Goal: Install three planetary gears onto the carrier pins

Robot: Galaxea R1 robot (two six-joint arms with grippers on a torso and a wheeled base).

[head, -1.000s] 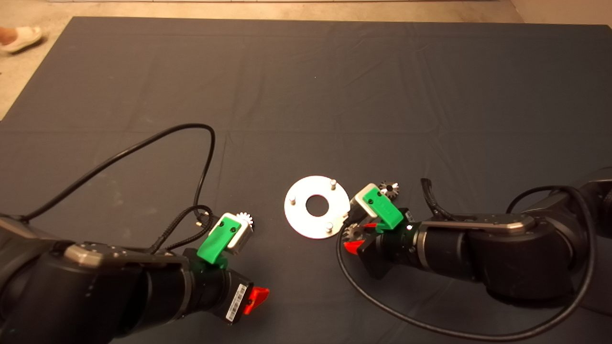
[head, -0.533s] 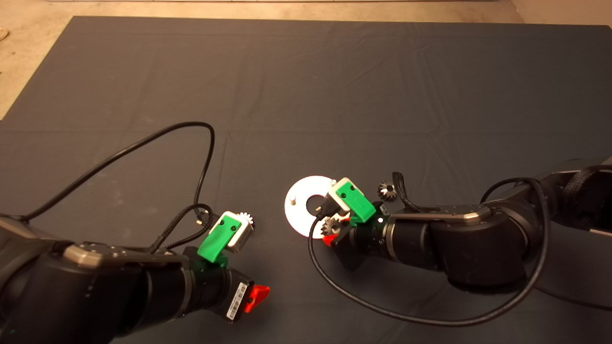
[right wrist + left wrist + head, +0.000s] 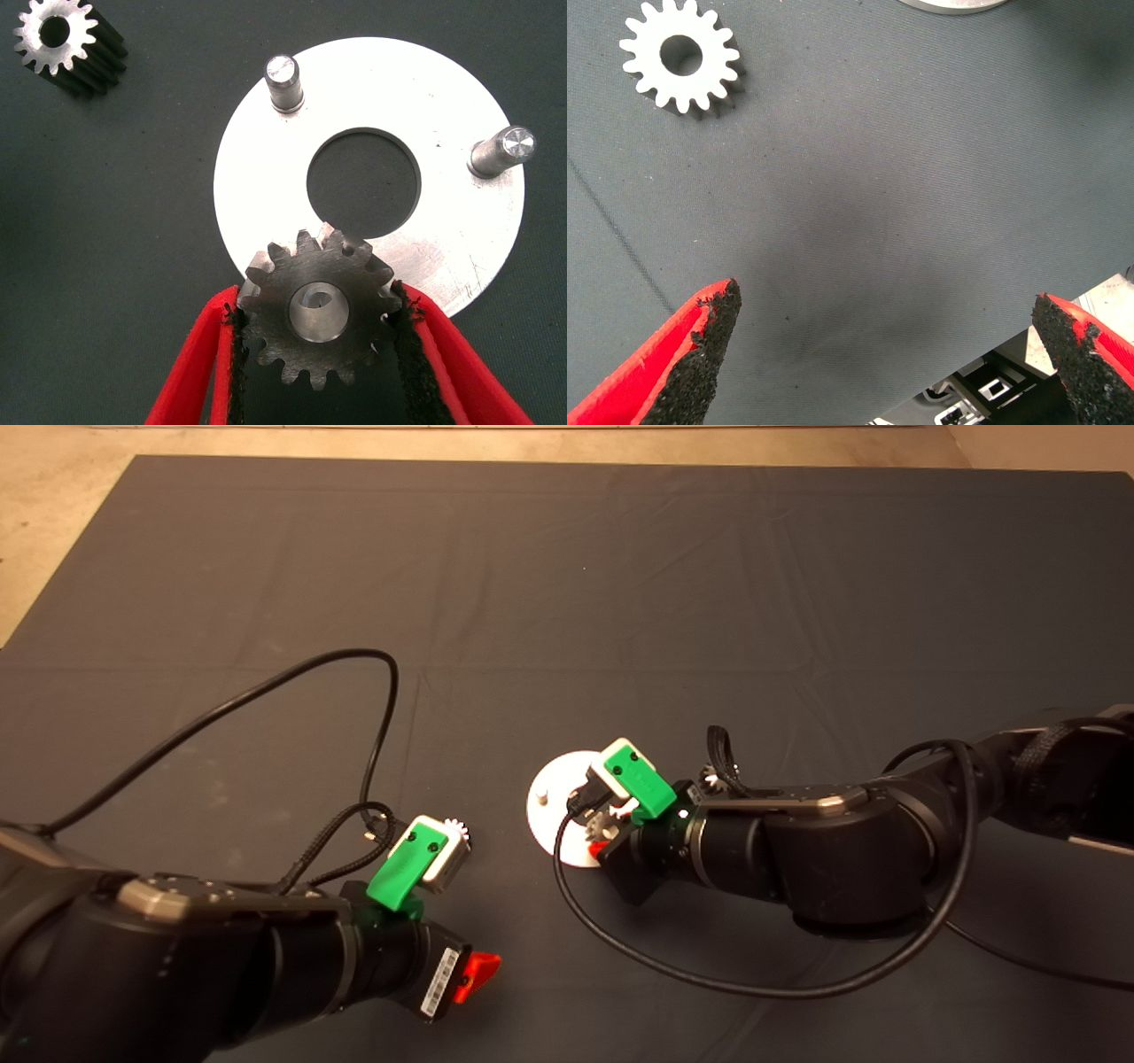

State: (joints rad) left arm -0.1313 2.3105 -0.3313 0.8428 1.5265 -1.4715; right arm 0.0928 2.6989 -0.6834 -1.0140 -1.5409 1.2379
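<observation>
A shiny flat disc (image 3: pixel 266 181) with a large central hole lies on the mat, and two carrier pins (image 3: pixel 283 81) (image 3: pixel 502 150) stand bare on it. My right gripper (image 3: pixel 317 305) is shut on a dark steel planetary gear (image 3: pixel 292 350), held flat over the disc's near rim. Something silvery shows through the gear's bore. In the head view this gripper (image 3: pixel 602 837) covers much of the disc (image 3: pixel 551 802). A second dark gear (image 3: pixel 60 44) lies on the mat beside the disc. The bright silver gear (image 3: pixel 680 60) lies ahead of my open left gripper (image 3: pixel 890 354), which holds nothing.
The left arm rests at the mat's lower left, its black cable (image 3: pixel 292 682) looping over the mat. A cable (image 3: pixel 709 979) from the right arm curves across the mat in front of the disc. Bare floor (image 3: pixel 35 531) borders the mat at the top left.
My right gripper has carried the dark gear leftward from beside the disc to above its rim. A shoe at the top left has left the view. The left arm has not moved.
</observation>
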